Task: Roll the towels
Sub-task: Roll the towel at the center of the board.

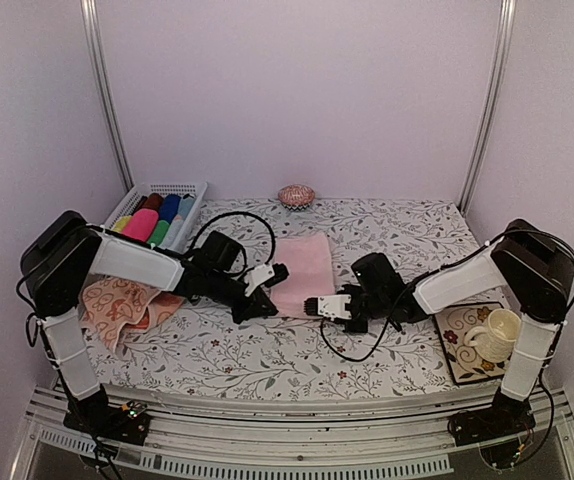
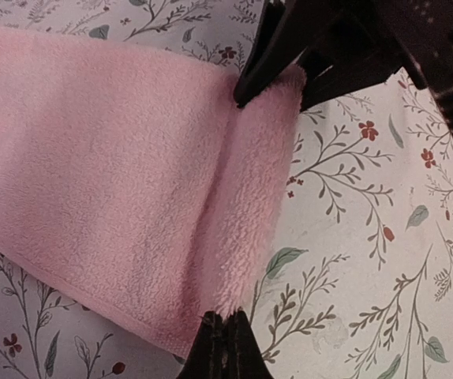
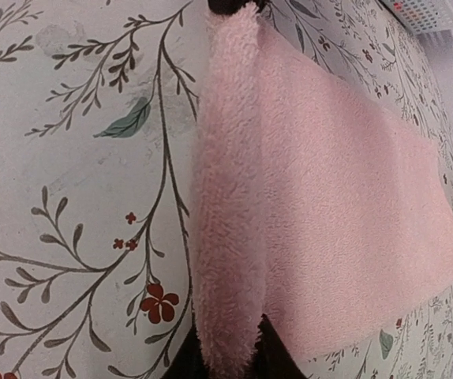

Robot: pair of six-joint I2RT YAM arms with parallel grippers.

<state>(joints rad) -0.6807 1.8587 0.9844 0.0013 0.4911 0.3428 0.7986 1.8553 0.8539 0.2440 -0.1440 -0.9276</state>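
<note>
Left: patterned towel (image 1: 117, 305) lies crumpled at the desk's (image 1: 267, 360) left edge under my left arm, not rolled. Behind it, a basket (image 1: 172, 187) of small bright rolls.

Left gripper (image 1: 260, 303): pinched shut on the near-left corner of the pink towel (image 1: 302, 265), at one end of a raised fold along its near edge.

Centre: the pink towel lies flat on the desk, apart from that first narrow turn.

Right gripper (image 1: 315, 305): narrow, its jaws on either side of the fold's other end, with pile bulging between them. I judge it gripped.

Risks, left to right:
- The left pinch takes very little cloth, so a pull could slip the corner out and drop the turn flat.
- The fold looks loose and puffy. If the two ends advance unevenly, the roll will go conical or skew across the towel.
- The right grip looks the less settled of the two. If it holds only the top layer, the lower layer will stay on the desk and the roll will open.
- A mug (image 1: 495, 333) on a tray (image 1: 454, 358) sits under my right arm. A wide elbow swing could knock it.

Materials:
- Patterned towel: thin, limp, peach with cream swirls.
- Pink towel: soft terry with a short looped pile, rectangular. It compresses easily and should cling to itself.
- Desk covering: smooth floral print, probably low friction.
</note>
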